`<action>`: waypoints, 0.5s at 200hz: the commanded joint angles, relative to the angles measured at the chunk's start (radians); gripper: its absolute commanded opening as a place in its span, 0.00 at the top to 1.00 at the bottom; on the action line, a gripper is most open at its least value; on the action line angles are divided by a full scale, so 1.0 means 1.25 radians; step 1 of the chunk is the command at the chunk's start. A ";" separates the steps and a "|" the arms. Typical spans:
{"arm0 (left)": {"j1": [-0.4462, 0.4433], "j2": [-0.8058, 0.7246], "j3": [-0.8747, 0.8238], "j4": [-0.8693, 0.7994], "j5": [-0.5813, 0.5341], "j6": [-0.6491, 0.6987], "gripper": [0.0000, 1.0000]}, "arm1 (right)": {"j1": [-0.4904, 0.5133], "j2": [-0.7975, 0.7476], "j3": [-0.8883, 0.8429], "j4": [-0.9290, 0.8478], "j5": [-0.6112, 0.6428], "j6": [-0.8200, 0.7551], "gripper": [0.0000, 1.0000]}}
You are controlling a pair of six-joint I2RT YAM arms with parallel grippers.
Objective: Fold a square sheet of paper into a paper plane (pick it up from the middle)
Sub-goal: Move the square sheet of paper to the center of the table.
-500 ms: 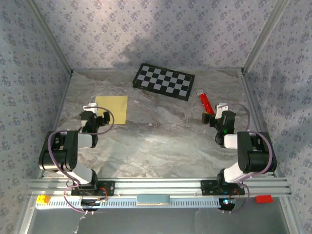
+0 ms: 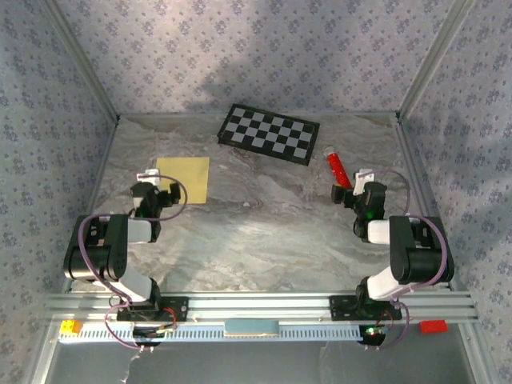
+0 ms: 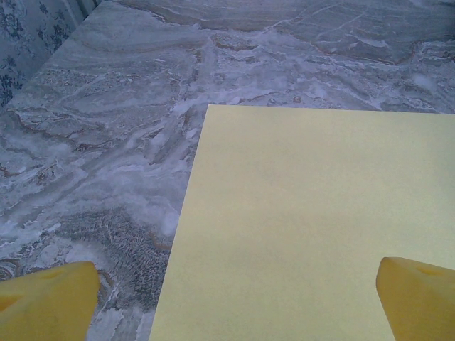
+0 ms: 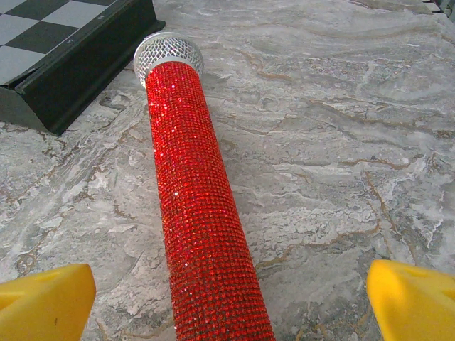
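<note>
Two claws, both mine, stand spread as wide as they go, and neither holds anything. My left gripper (image 2: 158, 186) hangs low over the near-left edge of the square sheet of paper (image 2: 184, 178), which lies flat and uncreased on the table (image 2: 264, 232). My right gripper (image 2: 357, 189) faces the red tube (image 2: 336, 168), well apart from the sheet. I judge this to be the approach, with no fold begun. Next I should shift to the sheet's middle and pinch it up there.
</note>
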 commanded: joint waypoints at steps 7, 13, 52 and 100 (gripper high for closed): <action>0.008 -0.001 0.022 0.003 0.024 0.004 0.00 | -0.007 0.003 0.018 0.011 -0.012 -0.012 0.00; 0.010 -0.002 0.023 0.002 0.028 0.003 0.00 | -0.006 0.004 0.017 0.012 -0.012 -0.012 0.00; 0.013 -0.002 0.021 0.005 0.040 0.004 0.00 | -0.007 0.004 0.017 0.012 -0.003 -0.008 0.00; 0.014 -0.008 0.007 0.028 0.041 0.003 0.00 | 0.002 -0.003 0.011 0.020 0.017 -0.012 0.00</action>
